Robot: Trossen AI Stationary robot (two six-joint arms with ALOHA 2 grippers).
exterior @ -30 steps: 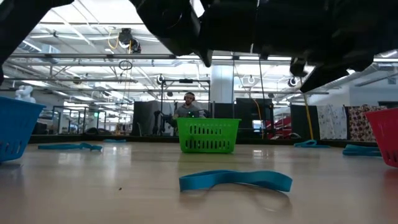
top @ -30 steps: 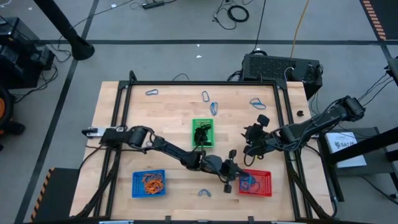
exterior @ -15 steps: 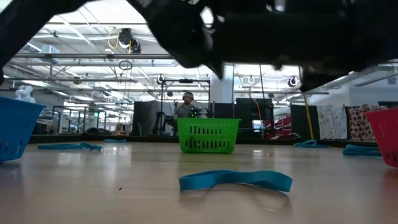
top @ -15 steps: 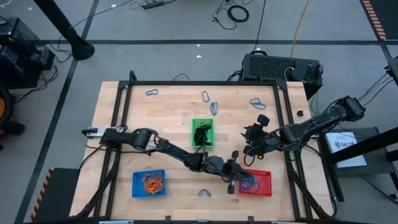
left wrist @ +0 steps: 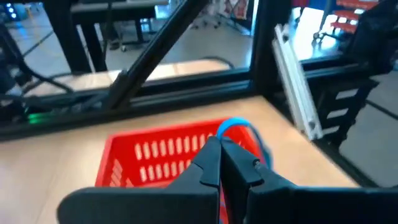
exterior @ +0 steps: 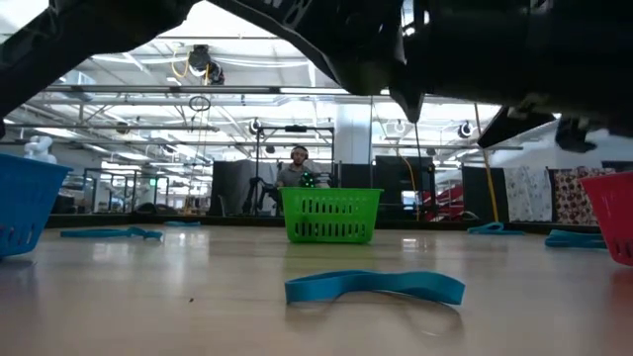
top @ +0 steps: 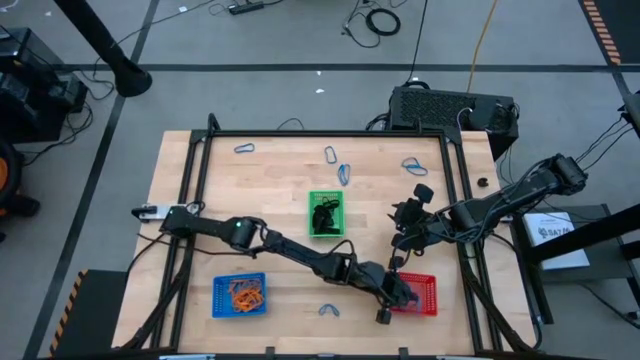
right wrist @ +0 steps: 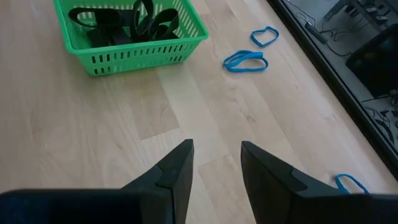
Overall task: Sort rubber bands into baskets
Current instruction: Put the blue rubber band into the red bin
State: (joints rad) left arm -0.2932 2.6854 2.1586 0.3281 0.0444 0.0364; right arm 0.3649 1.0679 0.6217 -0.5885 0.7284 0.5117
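My left gripper is shut on a blue rubber band above the red basket, which stands near the table's front right with blue bands in it. The green basket holds black bands and the blue basket holds orange ones. Loose blue bands lie flat on the table, one near the front edge and others at the back. My right gripper hangs open over bare wood to the right of the green basket. My left gripper pinches the blue band between its two shut fingertips. A small loop of the band sticks out past the tips. The fingers reach in nearly level from the table's left, tipped slightly down. The band is lifted clear, above the red basket.
A black metal frame runs around the table's edges. Several blue bands lie along the far side. My left arm stretches across the table in front of the green basket.
My left gripper has moved toward the table's right and near edges and sunk a little, carrying the blue band from the red basket's left rim to above the basket. It has stayed shut.
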